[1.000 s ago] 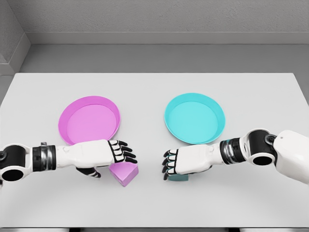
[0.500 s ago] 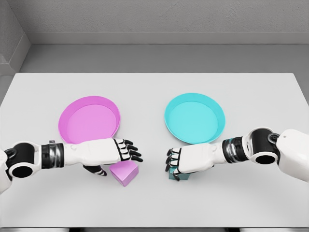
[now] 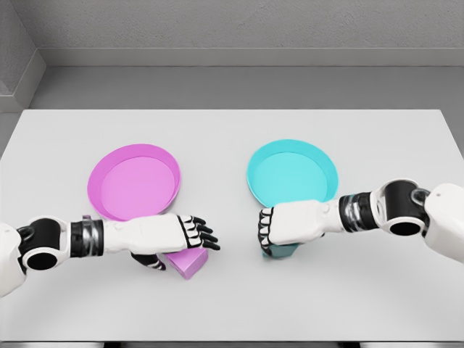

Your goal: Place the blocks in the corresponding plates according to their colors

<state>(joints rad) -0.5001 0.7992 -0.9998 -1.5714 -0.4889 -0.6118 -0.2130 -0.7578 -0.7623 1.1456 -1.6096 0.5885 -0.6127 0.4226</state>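
My left hand (image 3: pixel 174 235) lies over the pink block (image 3: pixel 187 262), fingers extended, no grip visible. The block rests on the white table (image 3: pixel 232 304) at 5 o'clock from the pink plate (image 3: pixel 134 181). My right hand (image 3: pixel 279 226), fingers curled, grasps the teal block (image 3: pixel 281 251) at 7 o'clock from the teal plate (image 3: pixel 292 177).

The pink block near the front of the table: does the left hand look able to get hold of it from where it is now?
Probably yes. The left hand is right over the pink block, fingers spread above it and thumb low beside it, with nothing between them. It hasn't closed on it yet.
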